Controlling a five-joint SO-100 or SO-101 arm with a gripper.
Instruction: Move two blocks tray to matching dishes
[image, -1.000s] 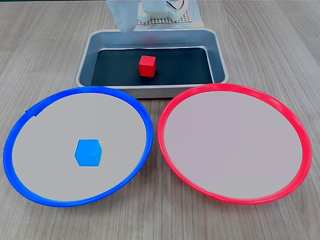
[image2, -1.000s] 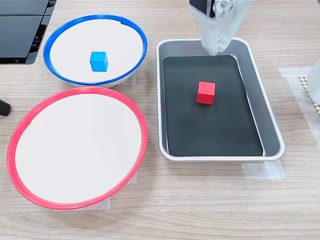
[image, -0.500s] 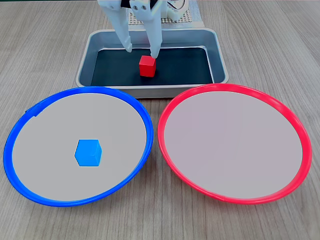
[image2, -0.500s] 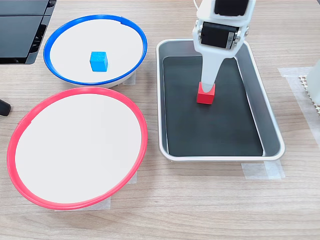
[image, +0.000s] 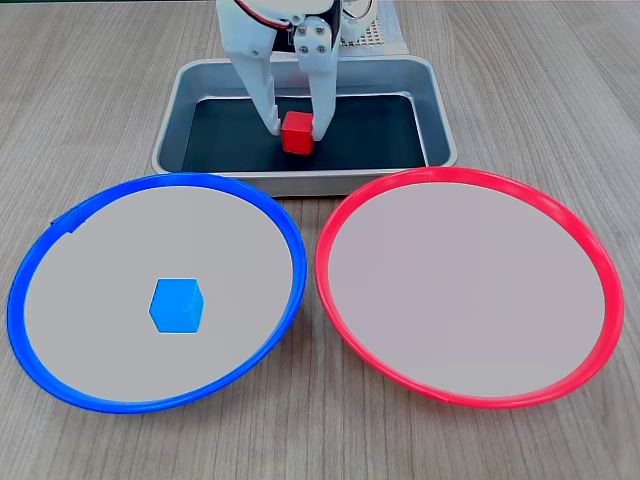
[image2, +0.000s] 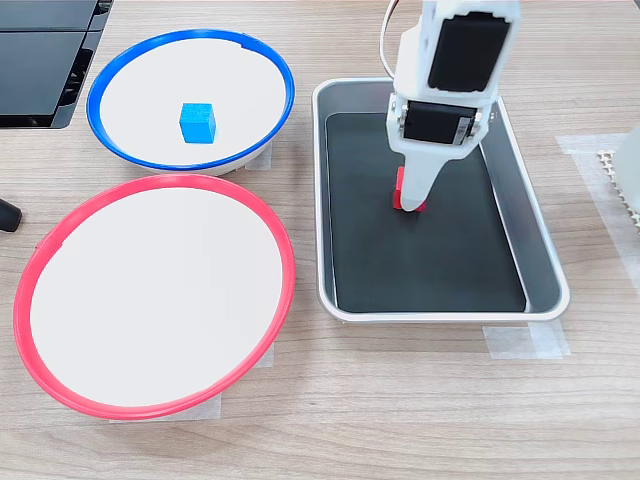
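Observation:
The red block sits on the dark floor of the grey tray, and my white gripper has come down over it, open, one finger on each side and close to its faces. Seen from the side in the other fixed view, the gripper covers most of the red block in the tray. The blue block lies in the blue-rimmed dish; both fixed views show the blue block and its dish. The red-rimmed dish holds nothing.
Both dishes stand side by side close to the tray's long edge on a wooden table. A black device sits beyond the blue dish. A white mesh pad lies behind the tray by the arm's base.
The gripper has come down from above the tray's far end and lowered around the red block; its fingers now straddle it. Neither block has moved.

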